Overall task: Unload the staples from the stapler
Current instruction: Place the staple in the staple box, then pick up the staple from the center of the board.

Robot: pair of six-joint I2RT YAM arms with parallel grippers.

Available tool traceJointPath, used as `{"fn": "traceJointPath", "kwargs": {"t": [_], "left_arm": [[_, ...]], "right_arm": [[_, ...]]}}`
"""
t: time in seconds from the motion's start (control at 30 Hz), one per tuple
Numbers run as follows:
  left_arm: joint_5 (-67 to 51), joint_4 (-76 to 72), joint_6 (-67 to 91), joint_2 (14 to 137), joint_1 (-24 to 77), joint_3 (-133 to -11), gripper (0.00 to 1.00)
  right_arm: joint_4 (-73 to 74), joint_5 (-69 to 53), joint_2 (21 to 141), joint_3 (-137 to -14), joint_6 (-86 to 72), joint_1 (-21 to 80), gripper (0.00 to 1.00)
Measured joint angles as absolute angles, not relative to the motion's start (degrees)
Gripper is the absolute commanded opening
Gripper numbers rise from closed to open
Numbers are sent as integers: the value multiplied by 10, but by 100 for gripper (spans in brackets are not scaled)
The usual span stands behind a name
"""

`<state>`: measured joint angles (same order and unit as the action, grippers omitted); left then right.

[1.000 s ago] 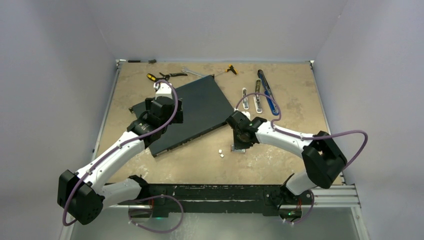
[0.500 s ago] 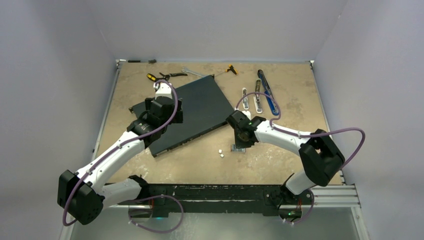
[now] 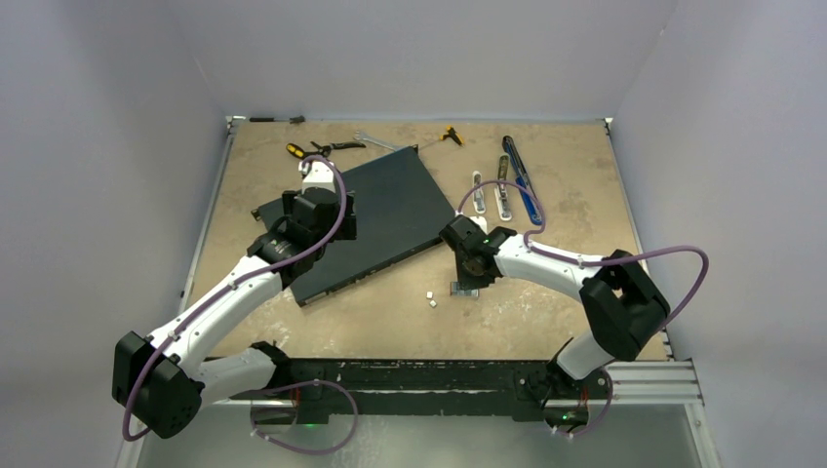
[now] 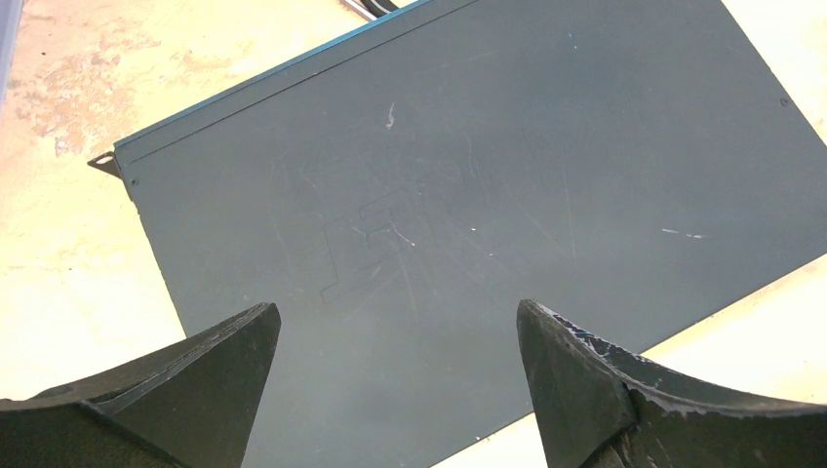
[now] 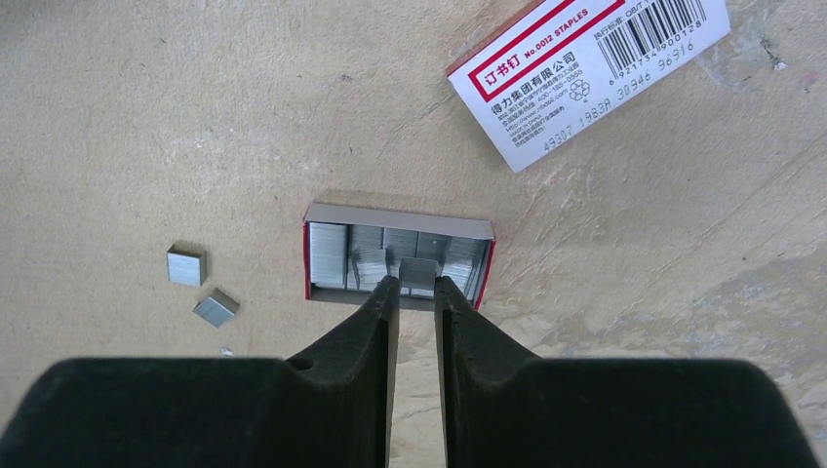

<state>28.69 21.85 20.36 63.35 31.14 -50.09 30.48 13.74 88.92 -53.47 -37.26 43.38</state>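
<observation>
Beige counter [image 3: 546,322] holds an open tray [image 5: 390,216] toward its near edge, where the right fingers [image 5: 380,312], nearly closed, pinch a short block of staples [image 5: 417,271] over it; this looks like the drop-off, so next they need only part, while the left fingers [image 4: 215,361] gape empty.

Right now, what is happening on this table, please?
The right gripper is down at the open tray of staples. Its fingers are nearly shut and seem to pinch one staple block. Two loose blocks lie on the table beside the tray, and the printed box lies apart from it. The left gripper hangs open above a dark panel, holding nothing.
</observation>
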Motion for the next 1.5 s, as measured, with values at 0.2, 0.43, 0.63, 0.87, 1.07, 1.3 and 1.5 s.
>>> {"fn": "traceJointPath", "kwargs": {"t": [0.2, 0.43, 0.63, 0.87, 1.07, 1.3, 1.5], "left_arm": [[287, 218, 203, 634, 311, -501, 90], [287, 218, 204, 634, 311, -501, 90], [286, 218, 203, 634, 311, -501, 90], [284, 218, 204, 634, 311, -501, 90], [282, 218, 204, 634, 308, -501, 90], [278, 217, 204, 634, 307, -501, 90], [276, 216, 203, 634, 307, -501, 90]], "right_arm": [[301, 137, 889, -535, -372, 434, 26], [301, 137, 889, -537, -370, 434, 29], [302, 137, 889, -539, -370, 434, 29], [282, 123, 883, -552, -348, 434, 29], [239, 78, 867, -555, -312, 456, 40], [227, 58, 917, -590, -263, 541, 51], [232, 62, 941, -591, -249, 547, 52]]}}
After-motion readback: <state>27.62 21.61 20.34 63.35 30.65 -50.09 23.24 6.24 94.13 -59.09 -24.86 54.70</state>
